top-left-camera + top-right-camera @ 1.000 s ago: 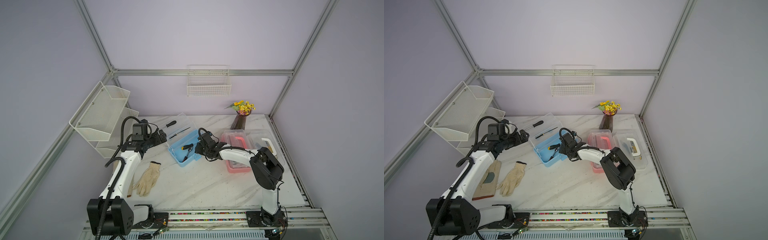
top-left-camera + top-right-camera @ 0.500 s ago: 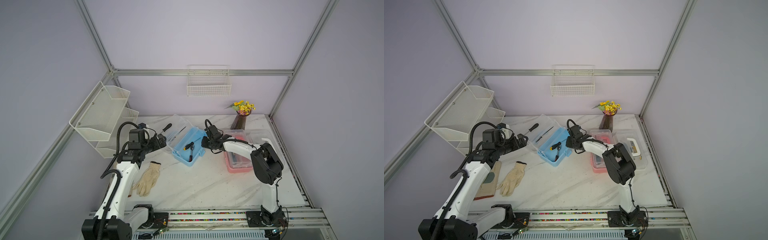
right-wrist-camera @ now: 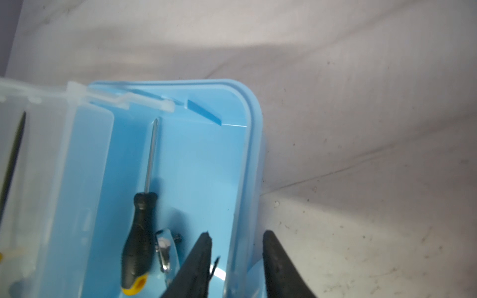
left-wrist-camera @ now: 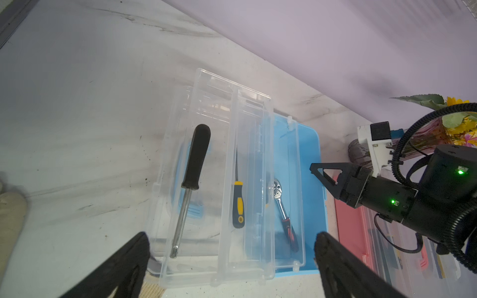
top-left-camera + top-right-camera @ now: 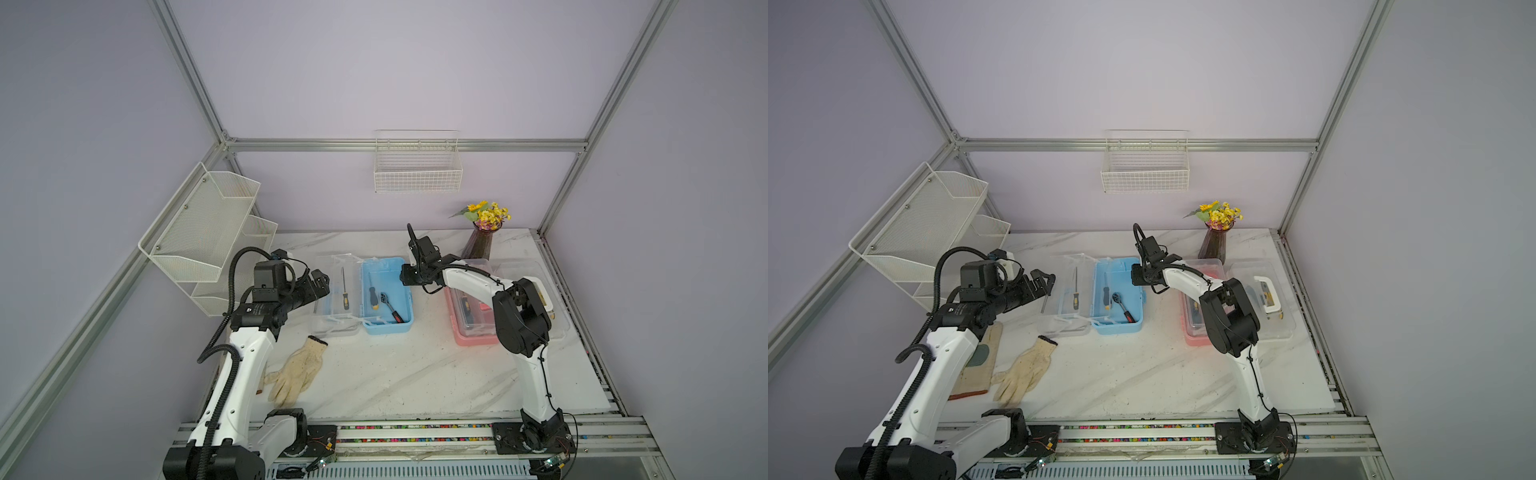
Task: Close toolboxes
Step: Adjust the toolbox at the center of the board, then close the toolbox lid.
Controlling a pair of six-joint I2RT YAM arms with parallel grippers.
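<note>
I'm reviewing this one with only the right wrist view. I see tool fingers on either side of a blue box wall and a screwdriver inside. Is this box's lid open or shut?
Observer: Open. The clear plastic lid of the blue rectangular plastic toolbox lies folded out on the table beside the base.
Operator: Where is the other arm?
Observer: The left tool hangs open at the lid's outer edge, holding nothing.
Operator: Any other boxes nearby?
Observer: A pink rectangular plastic toolbox sits on the blue one's other side, partly under the right arm.
</note>
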